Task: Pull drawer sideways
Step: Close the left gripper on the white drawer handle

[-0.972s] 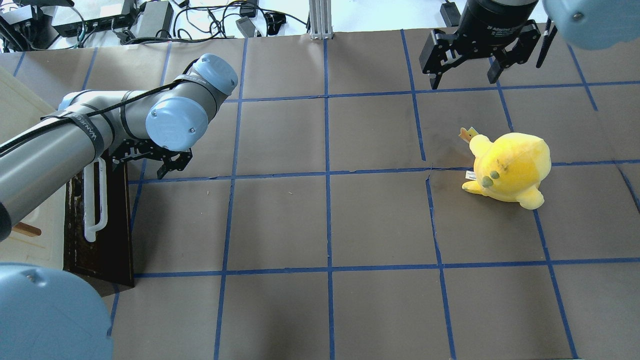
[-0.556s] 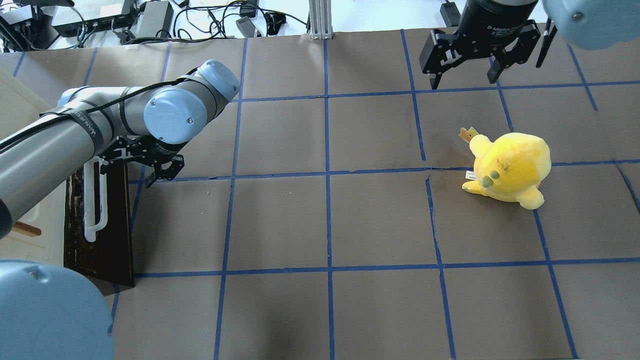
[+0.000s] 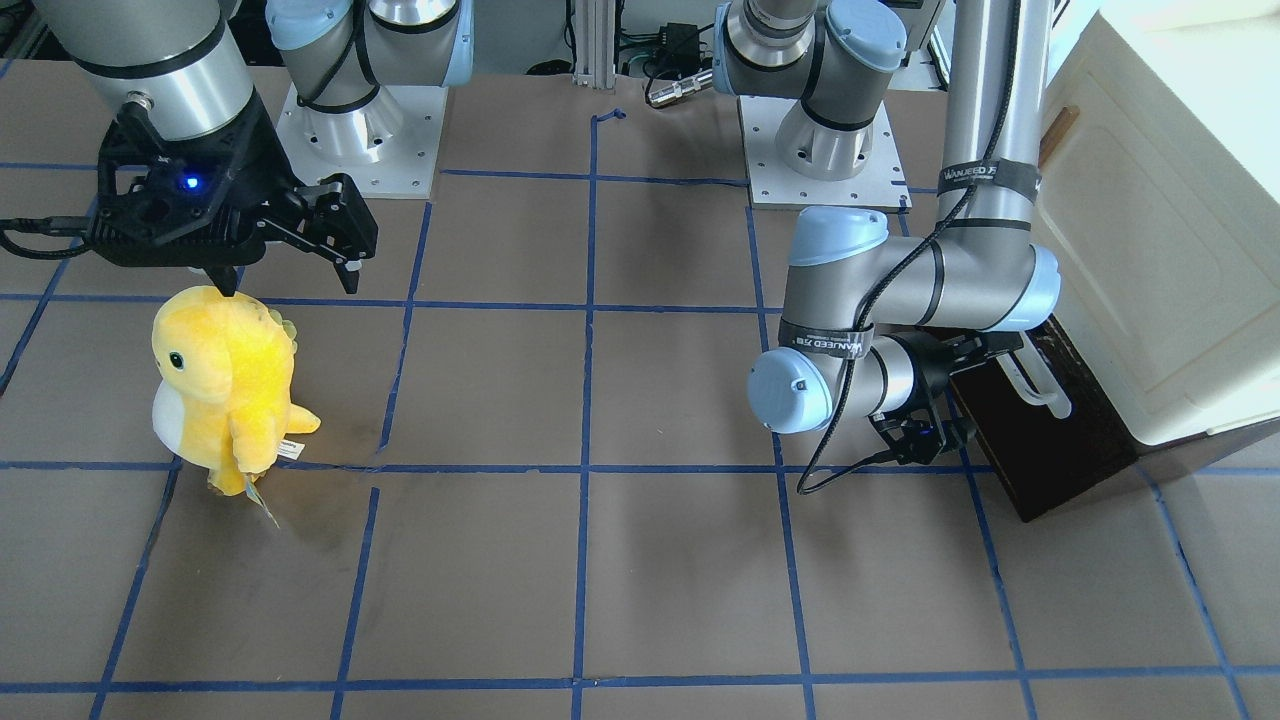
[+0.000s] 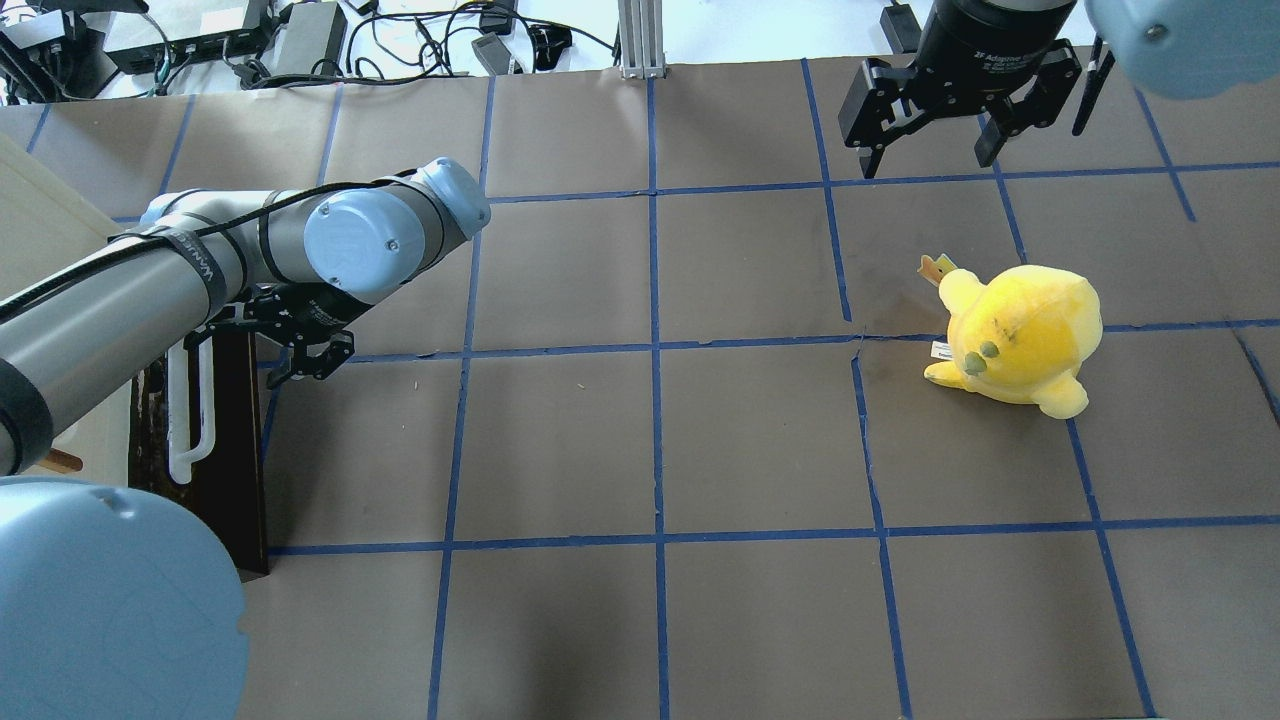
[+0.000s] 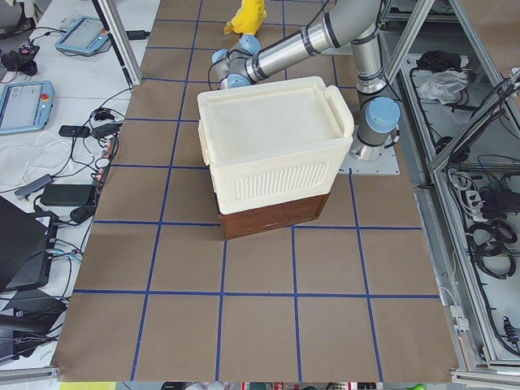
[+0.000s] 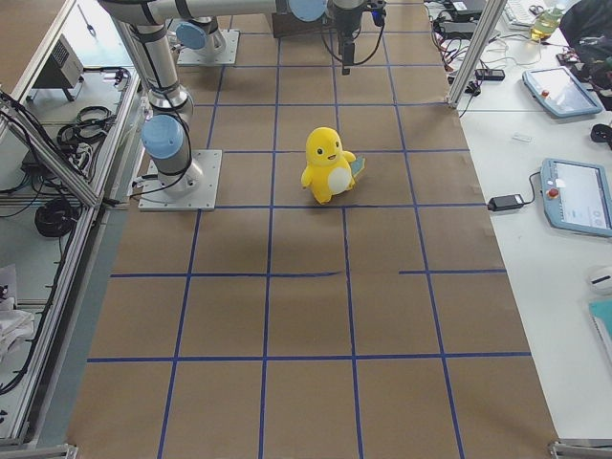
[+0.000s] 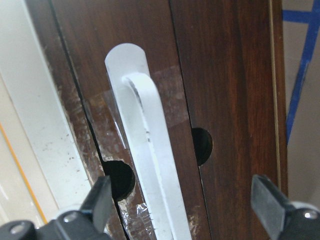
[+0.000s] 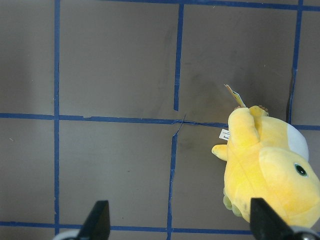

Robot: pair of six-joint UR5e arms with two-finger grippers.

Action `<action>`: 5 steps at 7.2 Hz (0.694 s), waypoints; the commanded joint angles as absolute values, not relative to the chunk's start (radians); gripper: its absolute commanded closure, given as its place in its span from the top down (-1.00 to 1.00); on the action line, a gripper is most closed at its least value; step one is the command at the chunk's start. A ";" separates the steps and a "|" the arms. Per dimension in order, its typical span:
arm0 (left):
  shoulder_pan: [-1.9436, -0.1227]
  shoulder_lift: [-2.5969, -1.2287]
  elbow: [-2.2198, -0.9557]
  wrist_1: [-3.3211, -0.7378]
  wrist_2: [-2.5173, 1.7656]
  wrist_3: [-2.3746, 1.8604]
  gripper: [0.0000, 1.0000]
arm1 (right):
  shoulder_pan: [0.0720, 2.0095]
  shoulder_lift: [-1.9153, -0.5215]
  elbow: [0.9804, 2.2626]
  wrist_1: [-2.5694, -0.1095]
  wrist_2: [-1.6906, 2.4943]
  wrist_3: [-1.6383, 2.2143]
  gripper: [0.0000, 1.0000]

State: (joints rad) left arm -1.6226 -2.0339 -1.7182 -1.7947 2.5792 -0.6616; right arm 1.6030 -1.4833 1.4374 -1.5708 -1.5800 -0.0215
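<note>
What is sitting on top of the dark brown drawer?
A cream cabinet sits directly on the drawer and covers its top. The inside of the drawer is hidden, so whatever it holds cannot be seen.

Left tool (image 7: 182,206) low, pointing nearly sideways at the drawer, jaws spread wide; right tool (image 4: 927,162) raised, pointing down, jaws apart.

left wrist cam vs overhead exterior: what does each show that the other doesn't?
Only left wrist: two dark holes in the drawer front, either side of the white handle. Only overhead: the yellow plush toy and the open right end effector. Both: the drawer, the white handle and the left end effector, open and not closed on the handle.
</note>
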 commanded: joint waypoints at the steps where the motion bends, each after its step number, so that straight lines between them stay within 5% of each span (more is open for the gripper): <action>1: -1.585 -2.016 -1.715 -1.833 2.644 -0.667 0.97 | 1.603 -1.483 1.437 -1.571 -1.580 -0.021 1.00; 5: -1.585 -2.045 -1.700 -1.887 2.663 -0.779 0.95 | 1.603 -1.483 1.437 -1.571 -1.580 -0.021 1.00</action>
State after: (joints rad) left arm -1.5845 -2.0342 -1.7107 -1.8837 2.6617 -0.7598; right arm 1.6030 -1.4834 1.4373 -1.5708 -1.5800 -0.0215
